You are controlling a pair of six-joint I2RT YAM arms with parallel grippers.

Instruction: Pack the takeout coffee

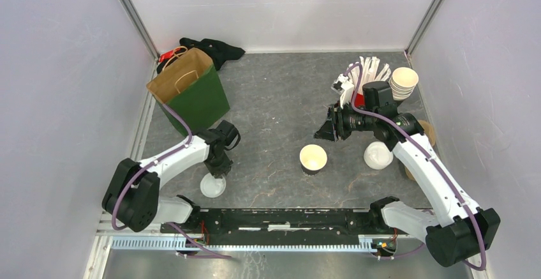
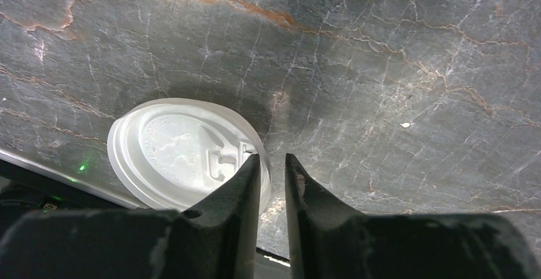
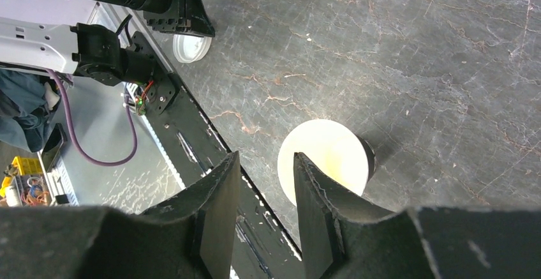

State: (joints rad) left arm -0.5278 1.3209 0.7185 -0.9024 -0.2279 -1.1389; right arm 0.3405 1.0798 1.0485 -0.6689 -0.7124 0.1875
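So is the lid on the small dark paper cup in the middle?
Off: the dark paper cup shows its cream inside, uncovered.

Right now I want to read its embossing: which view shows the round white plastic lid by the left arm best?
Left wrist: the round white plastic lid is close up, raised lettering visible. Top external shows only a small white disc; right wrist shows part of it behind the left fingers.

Table (image 2: 383, 68) veined matt stone; lid (image 2: 172, 158) translucent white plastic.

The left hand (image 1: 219, 168) points down at a white lid (image 1: 212, 188), paper bag (image 1: 191, 90) beyond.
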